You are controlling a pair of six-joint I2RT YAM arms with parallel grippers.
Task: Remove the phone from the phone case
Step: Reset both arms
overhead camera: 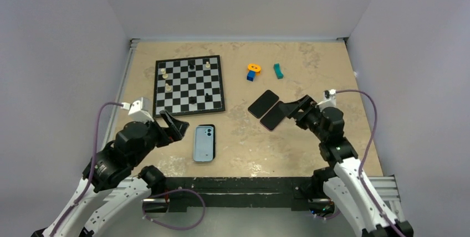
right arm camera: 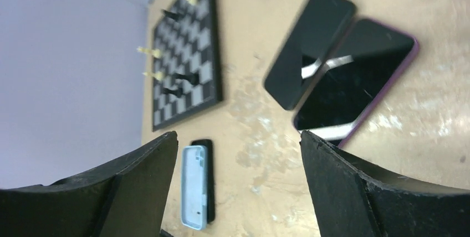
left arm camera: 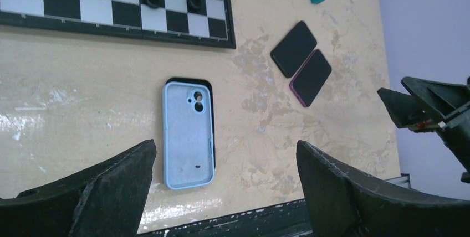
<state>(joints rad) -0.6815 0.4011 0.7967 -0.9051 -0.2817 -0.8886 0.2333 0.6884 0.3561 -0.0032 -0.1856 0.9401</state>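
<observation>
A light blue phone case (overhead camera: 203,144) lies flat near the table's front edge, its hollow side up. A black phone (left arm camera: 214,120) shows as a dark strip along its right and far edges, under it. Both show in the right wrist view, the case (right arm camera: 195,187) and the phone (right arm camera: 209,181). A bare black phone (overhead camera: 263,103) and a phone in a purple case (overhead camera: 272,117) lie side by side at centre right. My left gripper (overhead camera: 174,125) is open and empty, just left of the blue case. My right gripper (overhead camera: 292,108) is open and empty, just right of the purple-cased phone.
A chessboard (overhead camera: 189,85) with several pieces lies at the back left. An orange ring (overhead camera: 254,67), a blue block (overhead camera: 251,75) and a teal piece (overhead camera: 278,71) lie at the back centre. The black frame rail (overhead camera: 238,184) runs along the near edge.
</observation>
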